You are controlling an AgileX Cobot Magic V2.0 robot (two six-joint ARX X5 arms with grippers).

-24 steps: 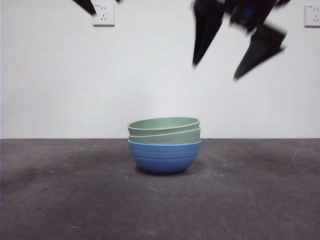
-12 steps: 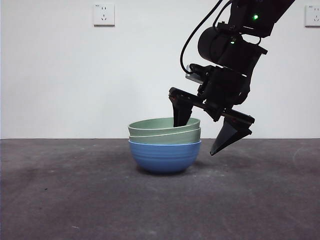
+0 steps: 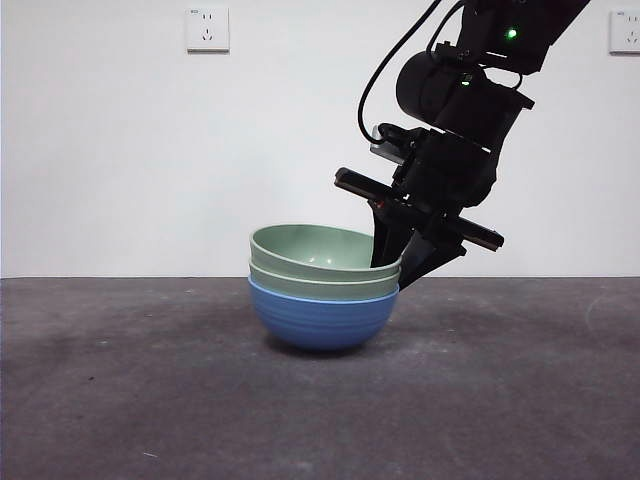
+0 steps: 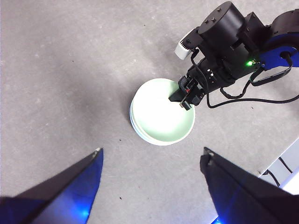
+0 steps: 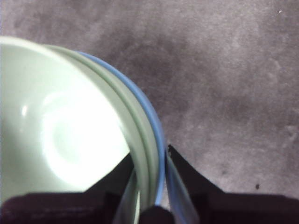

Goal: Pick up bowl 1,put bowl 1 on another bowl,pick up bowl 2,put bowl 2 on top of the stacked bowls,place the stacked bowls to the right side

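The stacked bowls stand mid-table: a blue ribbed bowl (image 3: 320, 318) with two pale green bowls (image 3: 318, 252) nested in it. The stack tilts, its left rim higher than its right, and its base touches the table. My right gripper (image 3: 398, 268) is shut on the stack's right rim, one jaw inside the top green bowl (image 5: 60, 130) and one outside the blue rim (image 5: 158, 135). The right wrist view shows that grip (image 5: 149, 161) close up. My left gripper (image 4: 152, 150) hangs open high above the stacked bowls (image 4: 161, 114), holding nothing.
A dark grey table (image 3: 120, 400) runs to a white wall with two sockets (image 3: 207, 28) (image 3: 625, 30). Bare table lies on both sides of the stack. Cables (image 4: 280, 163) lie at the table's edge.
The right arm came down from above, set its jaws astride the stack's right rim and shut on it. The stack has tipped and shifted slightly left.
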